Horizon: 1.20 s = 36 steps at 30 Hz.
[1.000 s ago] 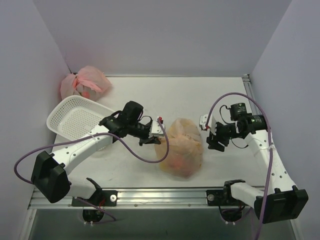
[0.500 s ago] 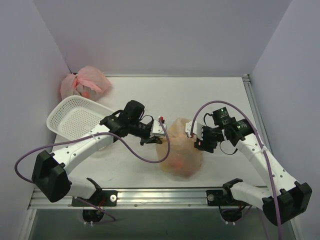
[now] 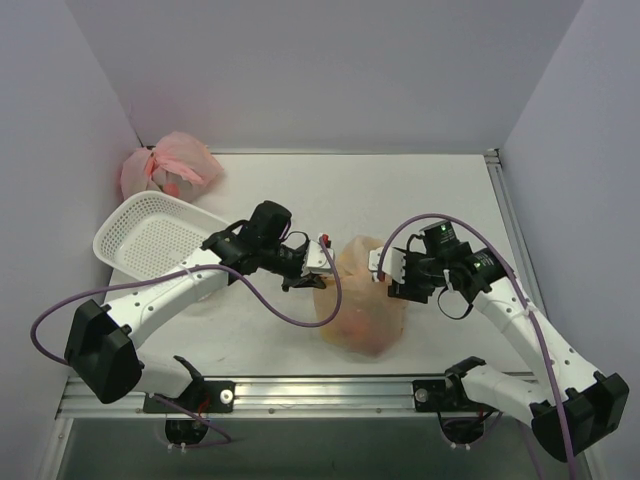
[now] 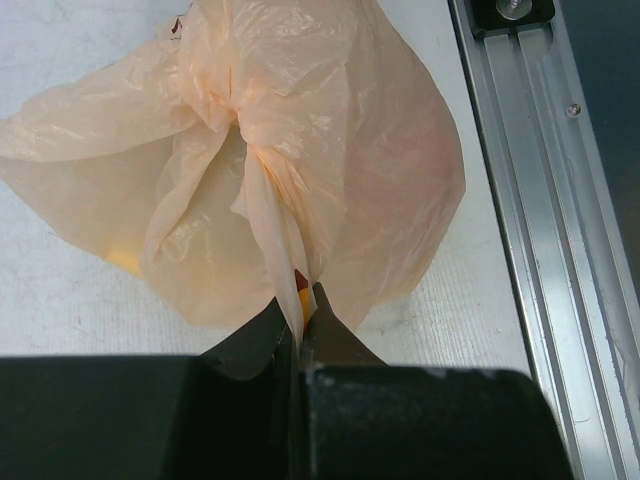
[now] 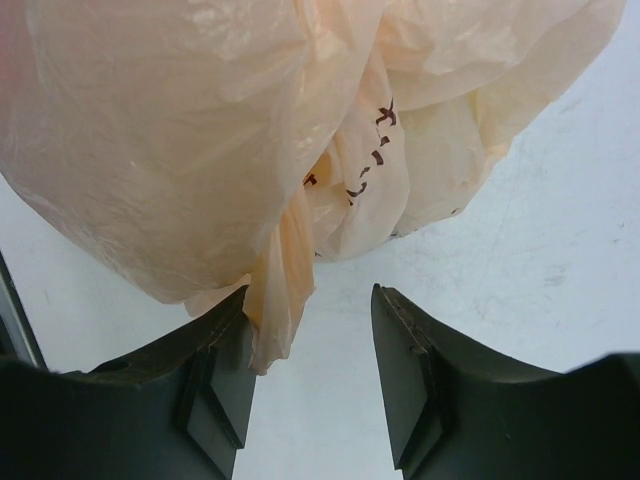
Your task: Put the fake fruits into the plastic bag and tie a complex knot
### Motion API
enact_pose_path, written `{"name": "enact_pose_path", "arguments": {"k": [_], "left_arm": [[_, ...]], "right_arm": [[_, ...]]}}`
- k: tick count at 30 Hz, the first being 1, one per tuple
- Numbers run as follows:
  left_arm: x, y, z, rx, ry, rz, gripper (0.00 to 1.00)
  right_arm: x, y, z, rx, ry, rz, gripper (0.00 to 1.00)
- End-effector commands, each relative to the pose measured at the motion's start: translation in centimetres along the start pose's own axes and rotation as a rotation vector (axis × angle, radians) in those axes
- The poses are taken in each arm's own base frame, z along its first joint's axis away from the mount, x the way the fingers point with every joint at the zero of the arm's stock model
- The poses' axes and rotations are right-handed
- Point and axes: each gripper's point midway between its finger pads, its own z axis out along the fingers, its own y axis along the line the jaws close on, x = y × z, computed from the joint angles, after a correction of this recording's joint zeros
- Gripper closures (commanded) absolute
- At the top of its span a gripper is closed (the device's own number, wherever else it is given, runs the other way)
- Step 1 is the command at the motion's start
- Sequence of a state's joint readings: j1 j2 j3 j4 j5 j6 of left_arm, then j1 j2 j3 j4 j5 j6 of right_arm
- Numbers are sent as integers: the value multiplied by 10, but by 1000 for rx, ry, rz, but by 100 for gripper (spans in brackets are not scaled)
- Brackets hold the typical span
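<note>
One tail (image 4: 272, 240) of the plastic bag (image 3: 362, 300), mid near edge of the desk (image 3: 440, 190), is pinched in the jaws of the left gripper (image 4: 300, 318). Wide jaws of the right gripper (image 5: 312, 310) straddle another tail (image 5: 280, 290); centring it before closing seems wise.

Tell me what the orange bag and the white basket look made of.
The plastic bag: thin plastic film, pale orange, translucent, slightly glossy; it creases finely and yellow shows through. The mesh basket: probably rigid moulded plastic, white, matte; regular holes, smooth rim.
</note>
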<state>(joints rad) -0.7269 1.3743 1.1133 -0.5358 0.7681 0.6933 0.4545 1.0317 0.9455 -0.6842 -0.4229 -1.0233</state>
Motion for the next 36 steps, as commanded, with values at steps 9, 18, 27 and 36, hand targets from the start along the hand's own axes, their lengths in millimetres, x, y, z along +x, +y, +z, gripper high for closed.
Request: {"name": "enact_pose_path", "arguments": {"k": [9, 18, 27, 36], "left_arm": [[-22, 1, 1, 21, -50, 50, 92], [-26, 0, 7, 28, -60, 41, 92], [-16, 7, -9, -44, 19, 93, 75], [-24, 16, -39, -132, 87, 160, 53]], "right_arm": [[-28, -7, -2, 16, -84, 86, 52], [-41, 11, 4, -77, -117, 85, 50], [-34, 5, 1, -43, -83, 43, 100], [-35, 5, -17, -17, -76, 12, 100]]}}
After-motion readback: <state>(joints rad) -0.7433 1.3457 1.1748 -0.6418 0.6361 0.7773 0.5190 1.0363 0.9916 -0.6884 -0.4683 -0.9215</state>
